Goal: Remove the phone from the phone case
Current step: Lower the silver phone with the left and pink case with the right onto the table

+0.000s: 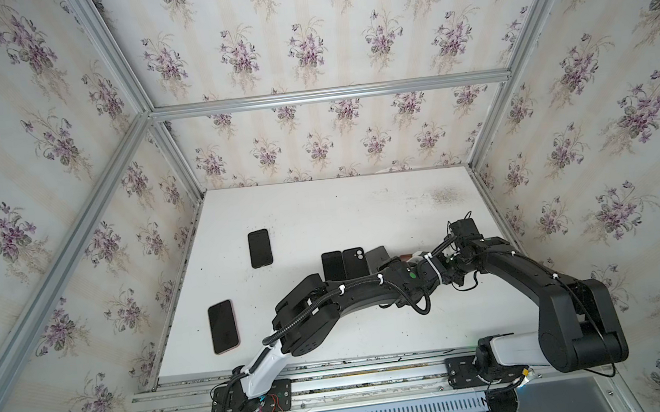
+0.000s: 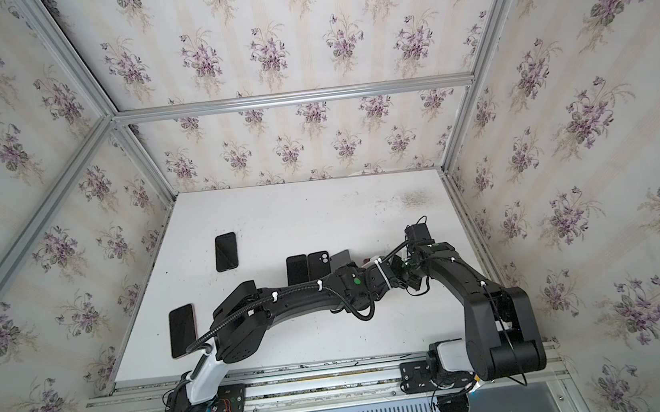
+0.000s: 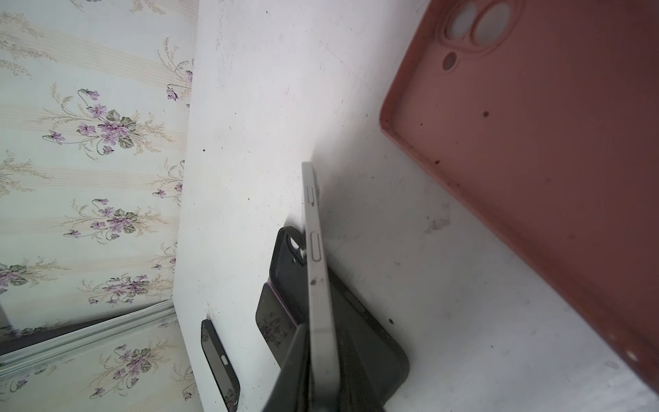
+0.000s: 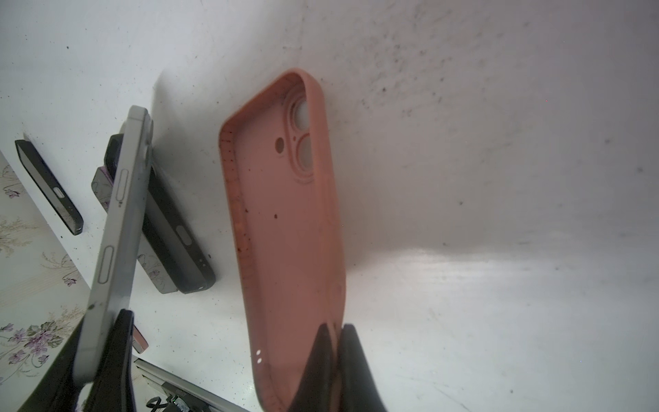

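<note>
Pinching the bare silver phone (image 3: 315, 249) by its end, the left gripper (image 3: 322, 360) holds it beside and fully clear of the pink phone case (image 4: 285, 232), clamped at its long side wall by the right gripper (image 4: 337, 351), their long axes roughly parallel.

A: Phone (image 3: 318, 271)?
B: Silver-grey, slim. Was bare, uncased, held aloft edge-on and tilted.
A: And phone case (image 4: 285, 232)?
B: Salmon-pink, soft. Was empty, camera holes showing, dirt-speckled inside. Hung just beside, not touching.
</note>
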You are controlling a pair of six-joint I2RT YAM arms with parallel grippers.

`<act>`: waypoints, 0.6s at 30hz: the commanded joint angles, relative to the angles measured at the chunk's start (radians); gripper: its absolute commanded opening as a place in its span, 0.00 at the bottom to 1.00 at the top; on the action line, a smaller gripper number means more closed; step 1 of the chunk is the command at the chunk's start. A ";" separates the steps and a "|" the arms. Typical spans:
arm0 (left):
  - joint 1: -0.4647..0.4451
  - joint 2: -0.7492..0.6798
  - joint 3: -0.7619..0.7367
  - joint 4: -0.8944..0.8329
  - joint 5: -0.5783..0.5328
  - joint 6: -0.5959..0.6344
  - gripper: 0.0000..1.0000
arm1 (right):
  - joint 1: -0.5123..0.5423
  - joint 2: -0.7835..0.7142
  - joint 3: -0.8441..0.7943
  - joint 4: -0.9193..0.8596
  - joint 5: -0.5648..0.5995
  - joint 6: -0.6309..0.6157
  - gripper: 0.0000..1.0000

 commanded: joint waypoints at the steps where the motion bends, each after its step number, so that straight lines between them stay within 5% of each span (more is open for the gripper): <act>1: -0.014 0.034 -0.004 -0.001 0.135 0.091 0.15 | 0.009 -0.009 0.018 0.060 -0.116 -0.014 0.00; 18: -0.005 0.071 -0.019 0.042 0.141 0.093 0.21 | 0.007 -0.005 -0.002 0.072 -0.120 -0.014 0.00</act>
